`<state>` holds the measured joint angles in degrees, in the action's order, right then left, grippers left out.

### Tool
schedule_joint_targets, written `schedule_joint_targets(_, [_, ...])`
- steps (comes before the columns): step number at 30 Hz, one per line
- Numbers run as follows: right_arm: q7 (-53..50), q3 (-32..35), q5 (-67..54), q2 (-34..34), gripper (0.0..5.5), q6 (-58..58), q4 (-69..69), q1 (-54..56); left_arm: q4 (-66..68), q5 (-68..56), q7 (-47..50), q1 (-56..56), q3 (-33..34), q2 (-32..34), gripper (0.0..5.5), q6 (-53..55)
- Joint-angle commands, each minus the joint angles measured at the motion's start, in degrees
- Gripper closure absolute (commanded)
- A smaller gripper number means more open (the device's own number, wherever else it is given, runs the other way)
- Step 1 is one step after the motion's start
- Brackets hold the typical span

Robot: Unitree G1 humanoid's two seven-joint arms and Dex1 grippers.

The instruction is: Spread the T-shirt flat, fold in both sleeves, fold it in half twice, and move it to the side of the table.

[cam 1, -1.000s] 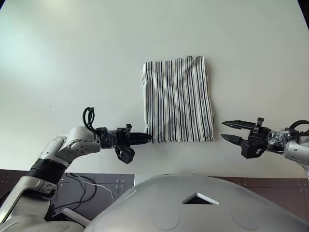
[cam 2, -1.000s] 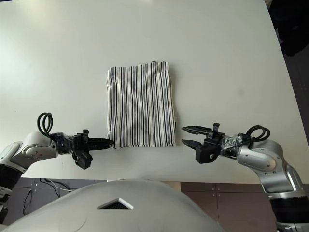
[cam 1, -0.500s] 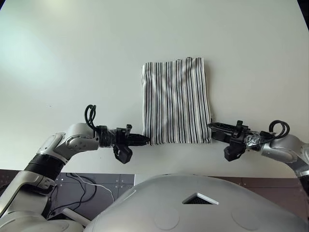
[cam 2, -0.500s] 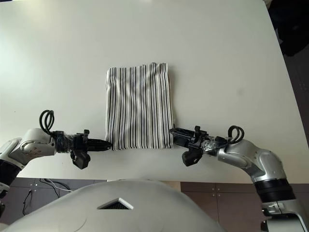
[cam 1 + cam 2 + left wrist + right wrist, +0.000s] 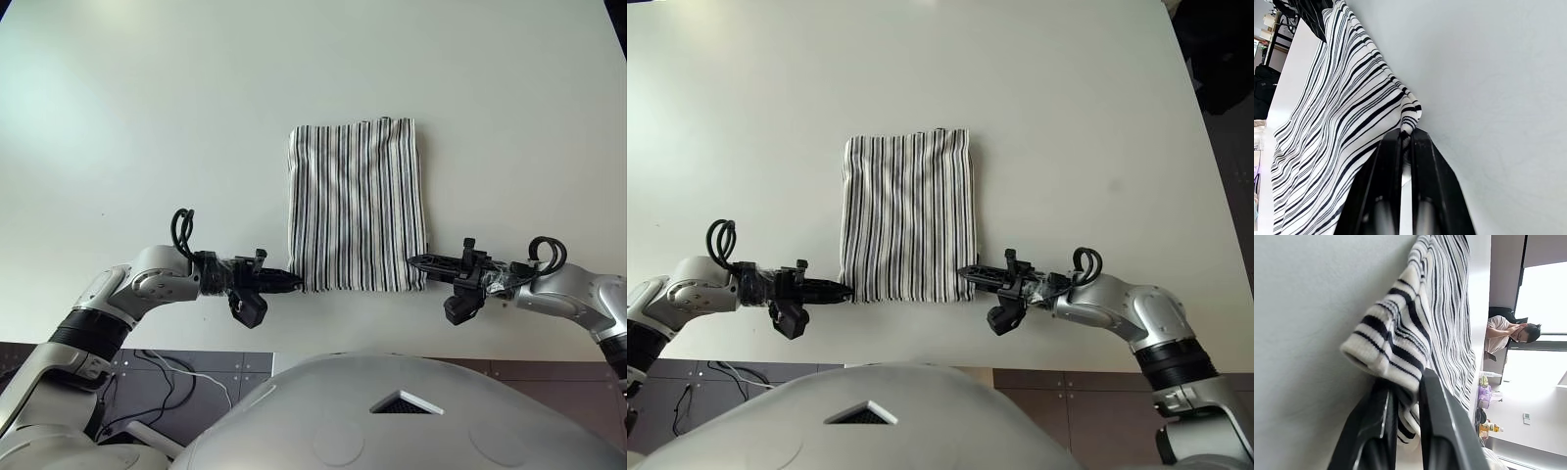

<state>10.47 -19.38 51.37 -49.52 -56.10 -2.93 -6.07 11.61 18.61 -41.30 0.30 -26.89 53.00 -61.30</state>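
The T-shirt (image 5: pixel 358 206) is soft knitted cloth, matt, with a thicker ribbed weave at its hem. The surface (image 5: pixel 147 117) is smooth and matt, finely grained up close. The left gripper (image 5: pixel 294 283) and right gripper (image 5: pixel 416 261) have smooth, hard, plastic-looking fingers (image 5: pixel 1386 196) with a dull sheen.

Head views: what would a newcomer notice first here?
The striped T-shirt, folded into a neat rectangle, lies on the white table, centred toward the robot's edge. The left gripper pinches its near left corner and the right gripper its near right corner, one arm on each side.
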Motion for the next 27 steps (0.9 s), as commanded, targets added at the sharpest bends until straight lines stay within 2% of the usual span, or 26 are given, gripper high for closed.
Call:
schedule_joint_targets(1, [2.89, -3.33, 0.91, -0.75, 5.37, 1.57, -3.01, -2.69, -1.2, -2.08, -1.1, 0.05, -0.52, 0.98, 5.4, 0.26])
schedule_joint_targets(6, [4.69, -2.24, -5.32, -4.45, 5.37, 1.24, 1.67, -6.98, -6.69, -10.91, -2.9, 2.24, 0.13, 4.56, 5.4, 2.86])
schedule_joint_targets(10, [5.91, 0.81, -12.12, -8.91, 5.37, 2.56, 9.86, -16.95, -16.95, -18.4, -3.54, 9.09, 1.78, 9.82, 5.4, 7.45])
schedule_joint_targets(14, [8.24, 7.36, -23.51, -13.57, 5.37, 6.12, 19.9, -28.44, -28.35, -24.95, -1.4, 20.04, 6.34, 14.87, 5.4, 13.73])
schedule_joint_targets(17, [11.94, 10.13, -35.8, -14.67, 5.37, 13.15, 26.73, -31.07, -34.35, -31.47, -1.64, 20.83, 9.61, 15.85, 5.4, 21.41])
schedule_joint_targets(20, [18.14, 10.63, -56.49, -15.3, 5.37, 27.2, 32.17, -26.14, -36.41, -38.59, -3.88, 13.52, 9.93, 12.89, 5.4, 34.53])
schedule_joint_targets(22, [22.8, 10.32, -68.77, -14.27, 5.37, 37.57, 31.51, -19.03, -32.8, -40.96, -5.55, 5.14, 8.45, 8.34, 5.4, 43.57])
schedule_joint_targets(25, [28.77, 8.95, -77.98, -8.93, 5.37, 50.92, 23.31, -6.03, -22.65, -42.0, -8.38, -8.47, 5.57, -1.14, 5.4, 57.4])
schedule_joint_targets(27, [31.84, 7.81, -81.08, -4.63, 5.37, 59.5, 15.91, 2.26, -12.62, -39.47, -9.05, -16.57, 4.54, -8.28, 5.4, 61.74])
